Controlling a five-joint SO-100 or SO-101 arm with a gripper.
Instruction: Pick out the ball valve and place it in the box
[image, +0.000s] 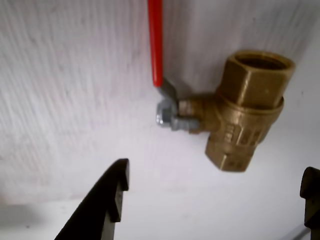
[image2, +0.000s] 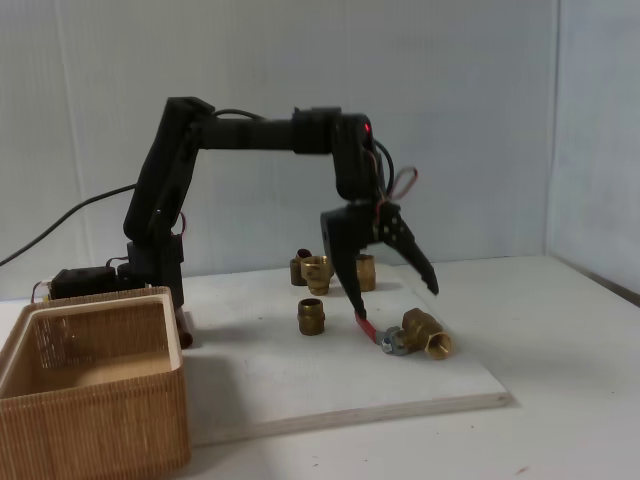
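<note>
In the fixed view the tool (image2: 396, 302) is hanging wide open just above the ball valve (image2: 412, 337), which is lying on the white bench (image2: 470, 385) right of centre, its red lever pointing up-left. In the wrist view the ball valve (image: 240, 112) is sitting upper right, between the spread black fingers (image: 107, 202). The box (image2: 95, 395) is standing at lower left, well apart. Brass fittings (image2: 312, 316) are resting behind.

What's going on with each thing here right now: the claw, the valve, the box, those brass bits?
claw: open, poised over the valve, holding nothing.
ball valve: lying on the white board, not gripped, red lever sticking out sideways.
box: open-topped, nothing seen inside.
brass fittings: standing loose on the board, untouched.
</note>
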